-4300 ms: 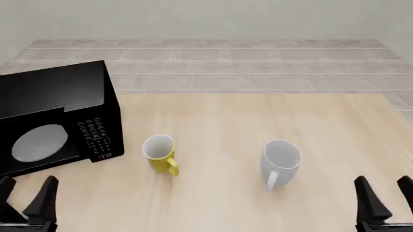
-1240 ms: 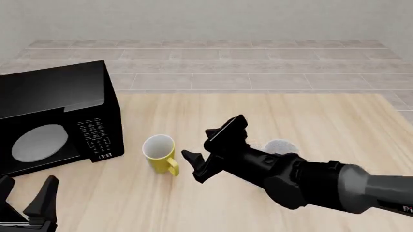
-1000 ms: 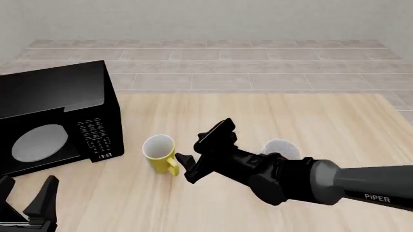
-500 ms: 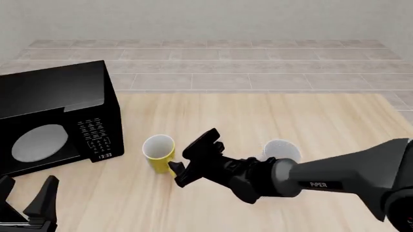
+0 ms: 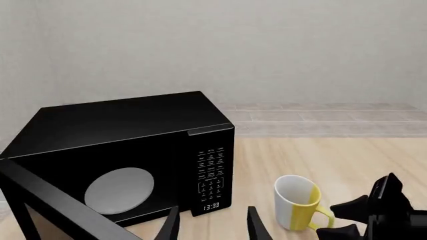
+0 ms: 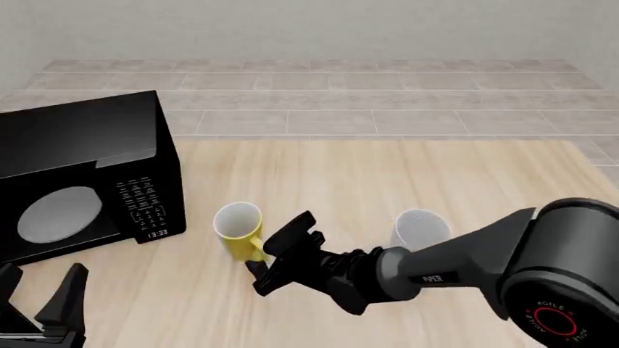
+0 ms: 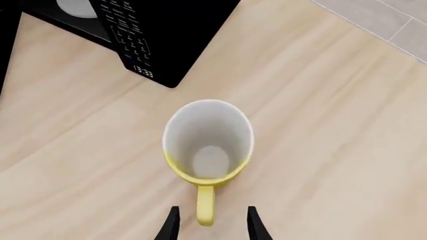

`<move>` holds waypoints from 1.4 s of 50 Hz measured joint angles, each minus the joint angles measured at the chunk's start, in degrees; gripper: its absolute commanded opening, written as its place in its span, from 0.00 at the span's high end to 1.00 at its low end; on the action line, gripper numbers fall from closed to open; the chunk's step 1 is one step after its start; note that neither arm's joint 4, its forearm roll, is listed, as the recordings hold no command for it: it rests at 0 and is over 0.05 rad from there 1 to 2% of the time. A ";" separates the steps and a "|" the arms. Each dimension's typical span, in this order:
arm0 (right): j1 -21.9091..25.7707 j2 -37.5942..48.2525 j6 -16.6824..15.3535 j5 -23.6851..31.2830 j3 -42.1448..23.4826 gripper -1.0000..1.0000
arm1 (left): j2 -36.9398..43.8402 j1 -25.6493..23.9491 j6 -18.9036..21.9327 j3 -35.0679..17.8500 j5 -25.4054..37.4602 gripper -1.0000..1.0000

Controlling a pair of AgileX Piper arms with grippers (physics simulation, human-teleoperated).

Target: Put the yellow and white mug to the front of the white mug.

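Pale wood tabletop (image 6: 387, 174) runs back to a tiled floor and a plain grey wall.

On it the right gripper (image 6: 280, 254) sits low, just in front of the yellow mug (image 6: 238, 226). Its fingers are spread apart with the mug's handle (image 7: 205, 205) between them; whether the pads touch the handle cannot be told. In the right wrist view the two fingertips (image 7: 169, 225) flank the handle, and the mug's white inside faces the camera. The right arm (image 6: 454, 264) stretches in from the lower right, low and nearly level over the table, crossing leftward past the near side of the white mug (image 6: 420, 228) and partly covering it. Its wrist is angled so the gripper points up-left at the yellow mug.

The left gripper (image 6: 39, 308) rests at the lower left corner of the front view, fingers apart and holding nothing, well clear of both mugs. From its wrist camera its fingertips (image 5: 256, 227) point across the table, with the yellow mug (image 5: 297, 201) upright and the right gripper (image 5: 373, 210) at the mug's handle.

The yellow mug stands left of the white mug, the two well apart. A black microwave (image 6: 82, 177) sits at the table's left side, near the yellow mug, its door open and its clock lit.
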 measured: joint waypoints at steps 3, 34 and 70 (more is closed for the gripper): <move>0.34 0.73 0.37 0.05 -0.45 0.00 | 0.00 0.00 0.00 0.00 0.00 0.00; 1.38 3.14 1.73 0.07 -1.66 1.00 | 0.00 0.00 0.00 0.00 0.00 0.00; -4.97 -10.14 -4.71 3.09 3.68 1.00 | 0.00 0.00 0.00 0.00 0.00 0.00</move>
